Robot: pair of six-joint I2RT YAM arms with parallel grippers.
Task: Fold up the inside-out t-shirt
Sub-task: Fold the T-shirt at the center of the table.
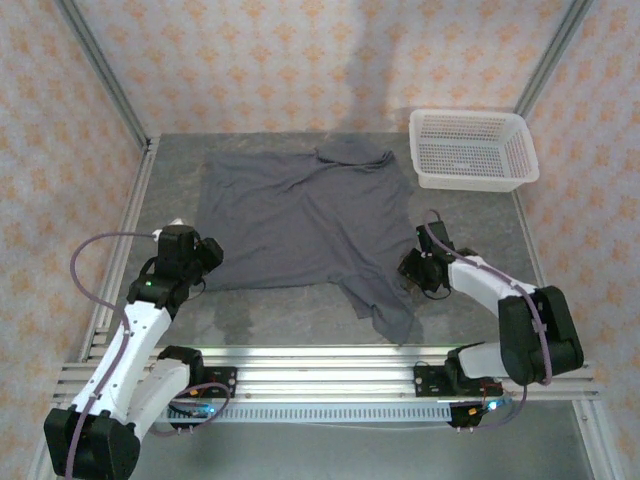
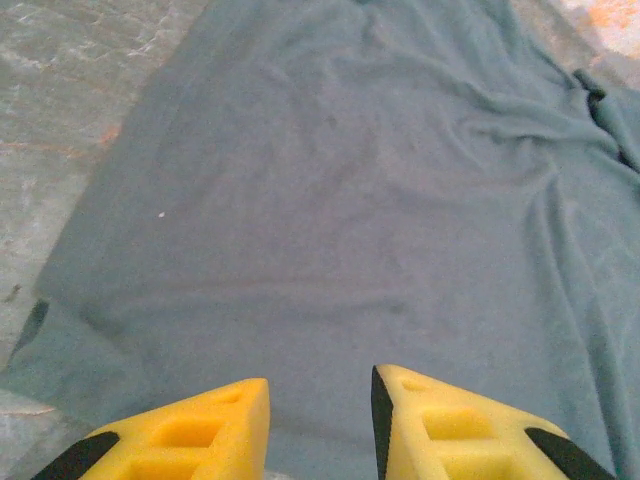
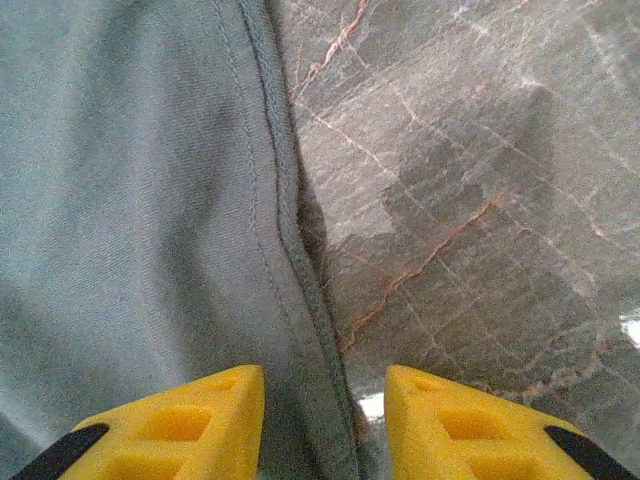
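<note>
Top view: the inside-out t-shirt [image 1: 300, 220] lay spread mid-tabletop [image 1: 270, 310], a flap trailing toward 5 o'clock. The white basket [image 1: 470, 150] sat near its 2 o'clock corner.

Left wrist: the left gripper [image 2: 320, 400] hung open over smooth cloth.

Right wrist: the right gripper [image 3: 325, 395] stood open astride the hem.

Pinching both edges evenly and lifting together looked best; the flap could spoil the fold.

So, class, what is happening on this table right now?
A dark slate-grey t-shirt lies spread and wrinkled on the grey stone-patterned table. The robot's left hand is at the shirt's near left edge, and the right hand is over a stitched hem at its right edge. Both hands are open, gripping no cloth. The shirt is not yet folded. A white plastic mesh basket stands at the far right.
</note>
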